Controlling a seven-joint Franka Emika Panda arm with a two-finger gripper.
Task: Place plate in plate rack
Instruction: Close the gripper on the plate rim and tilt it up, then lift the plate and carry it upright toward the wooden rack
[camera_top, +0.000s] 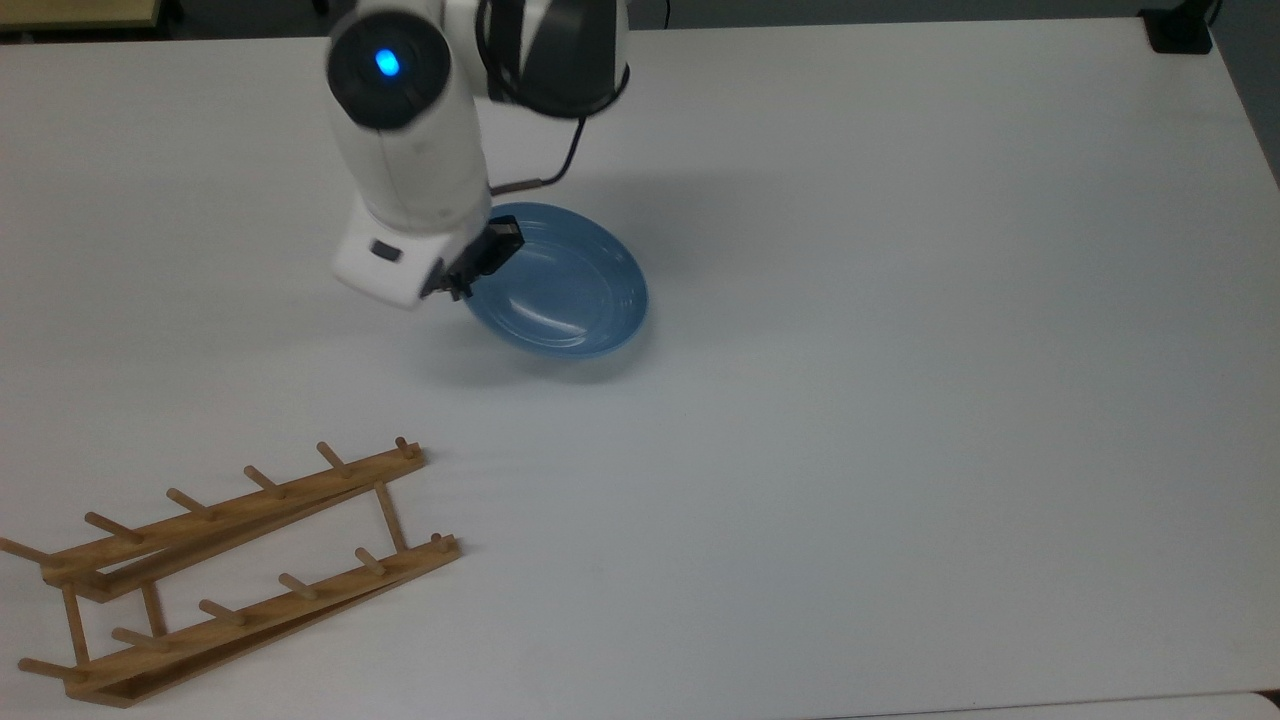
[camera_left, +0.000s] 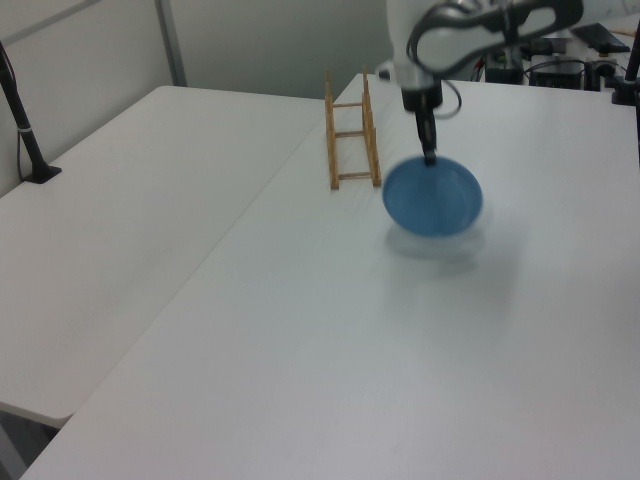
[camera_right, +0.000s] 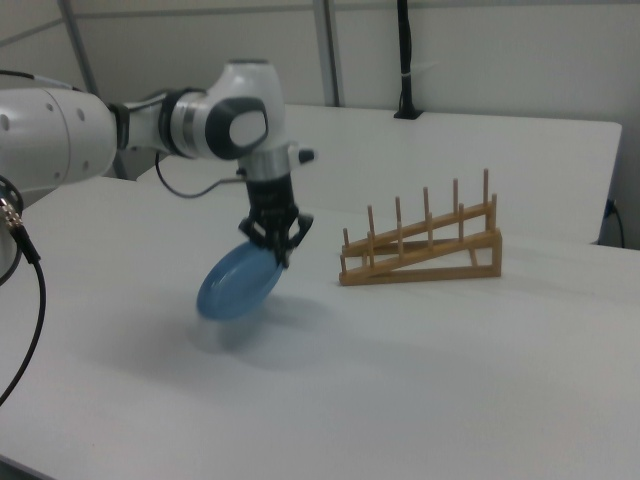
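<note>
Your gripper (camera_right: 279, 247) holds the plate (camera_right: 237, 285) by its upper rim, fingers (camera_top: 497, 247) pinching the edge, and the plate hangs tilted clear of the white counter (camera_top: 900, 400), its shadow spread on the surface below. In the right view the plate slants down toward the right view's left; in the top view its hollow face (camera_top: 565, 285) shows, and in the left view the plate (camera_left: 432, 196) is blurred.

The rack (camera_top: 230, 570) sits apart from the plate, near the top view's lower left corner, its pegs bare. In the right view the rack (camera_right: 420, 248) stands to the right view's right of the gripper; in the left view the rack (camera_left: 352, 140) lies just to the left view's left of the plate.

The counter is plain white and otherwise bare around the two items. A second white table (camera_left: 120, 220) adjoins it at the left view's left, with a black post (camera_left: 22, 120) clamped near its edge and pale wall panels behind.
</note>
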